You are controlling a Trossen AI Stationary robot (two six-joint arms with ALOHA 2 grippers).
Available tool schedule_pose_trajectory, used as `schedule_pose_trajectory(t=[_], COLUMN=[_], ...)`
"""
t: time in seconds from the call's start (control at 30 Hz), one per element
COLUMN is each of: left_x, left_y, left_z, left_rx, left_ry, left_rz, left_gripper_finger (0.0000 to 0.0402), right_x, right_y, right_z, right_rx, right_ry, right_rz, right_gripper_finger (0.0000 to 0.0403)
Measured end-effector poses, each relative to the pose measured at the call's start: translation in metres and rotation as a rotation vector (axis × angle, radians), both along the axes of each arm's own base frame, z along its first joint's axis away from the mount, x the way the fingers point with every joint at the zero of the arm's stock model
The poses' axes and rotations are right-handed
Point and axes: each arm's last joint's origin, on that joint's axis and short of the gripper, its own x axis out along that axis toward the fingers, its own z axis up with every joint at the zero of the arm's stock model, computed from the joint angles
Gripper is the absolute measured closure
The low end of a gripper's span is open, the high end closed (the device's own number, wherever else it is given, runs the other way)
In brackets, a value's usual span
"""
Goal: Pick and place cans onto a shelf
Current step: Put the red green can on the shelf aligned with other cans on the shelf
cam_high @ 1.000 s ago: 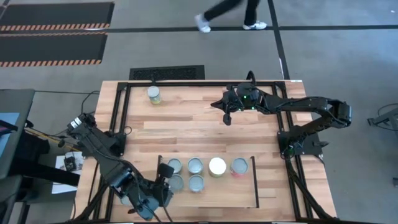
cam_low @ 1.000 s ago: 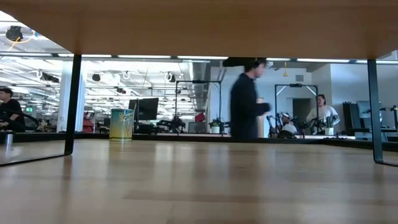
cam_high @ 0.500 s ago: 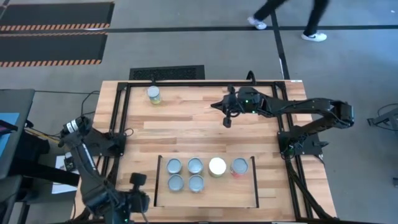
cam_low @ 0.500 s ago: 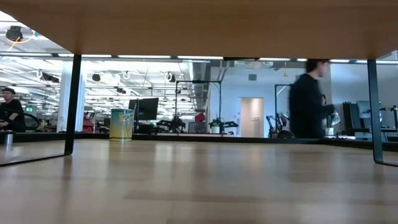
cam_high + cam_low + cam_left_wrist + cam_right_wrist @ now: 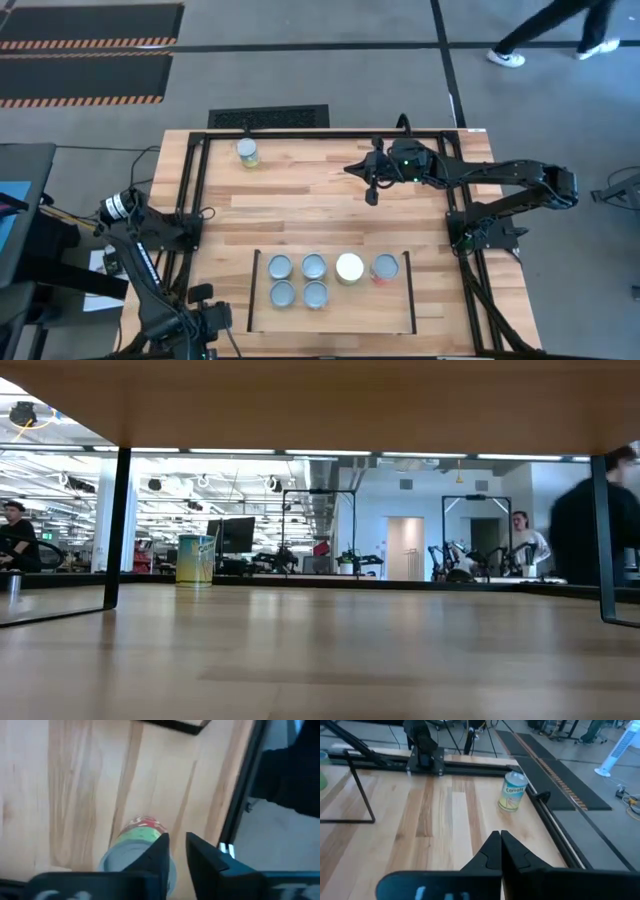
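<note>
Six cans stand on the light-wood shelf (image 5: 365,312): four in the far row, among them a white-topped one (image 5: 349,267), and two in the near row (image 5: 283,293). One can (image 5: 247,152) stands at the table's far left; it also shows in the right wrist view (image 5: 512,791). Another can (image 5: 136,854), grey-topped with a green and red label, stands on the table under my left gripper (image 5: 176,842), which is at the near left corner (image 5: 205,316), fingers almost together. My right gripper (image 5: 372,192) is shut and empty over the far middle of the table. My left gripper points down over the can's rim (image 5: 150,851). One finger (image 5: 159,851) covers that rim in the wrist view, so I cannot tell whether it touches the can. The can stands upright on the table.
A black tubular frame (image 5: 300,131) runs around the table. One of its rails (image 5: 239,805) passes close beside the left gripper. Bare wood lies between the far can and the shelf. A person walks on the floor beyond the table (image 5: 560,30).
My left gripper has drawn back from the shelf's near row toward the table's near left corner. The near-left can on the shelf, which it stood over, stays standing there. The person behind the table has walked toward the right.
</note>
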Motion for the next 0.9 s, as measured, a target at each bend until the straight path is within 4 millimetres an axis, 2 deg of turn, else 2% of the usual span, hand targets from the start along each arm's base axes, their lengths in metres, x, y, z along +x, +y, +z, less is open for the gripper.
schedule_pose_trajectory(t=[0.23,0.4,0.53,0.67,0.73,0.83,0.9], left_x=[-0.008,-0.009,-0.012,-0.014,-0.014,-0.012,-0.008], left_y=[0.000,0.000,0.003,0.008,0.010,0.021,0.032], left_z=[-0.015,-0.022,-0.030,-0.035,-0.031,-0.020,-0.004], left_rx=[-0.016,-0.033,-0.023,0.015,0.074,0.189,0.229], left_ry=[0.058,0.057,0.075,0.083,0.054,0.068,0.069], left_rz=[0.065,0.094,0.120,0.113,0.088,0.059,0.059], left_gripper_finger=[0.0279,0.0270,0.0299,0.0361,0.0389,0.0394,0.0398], right_x=[0.000,0.000,0.000,-0.001,-0.001,-0.001,-0.001], right_y=[0.000,0.000,0.000,-0.001,-0.001,-0.001,-0.001], right_z=[-0.004,-0.004,-0.004,-0.004,-0.004,-0.004,-0.005], right_rx=[0.009,0.005,0.003,0.002,0.002,0.001,0.000], right_ry=[0.034,0.036,0.036,0.038,0.039,0.039,0.043], right_rz=[-0.001,-0.001,-0.002,-0.005,-0.005,-0.005,-0.004], right_gripper_finger=[0.0395,0.0395,0.0395,0.0395,0.0395,0.0395,0.0395])
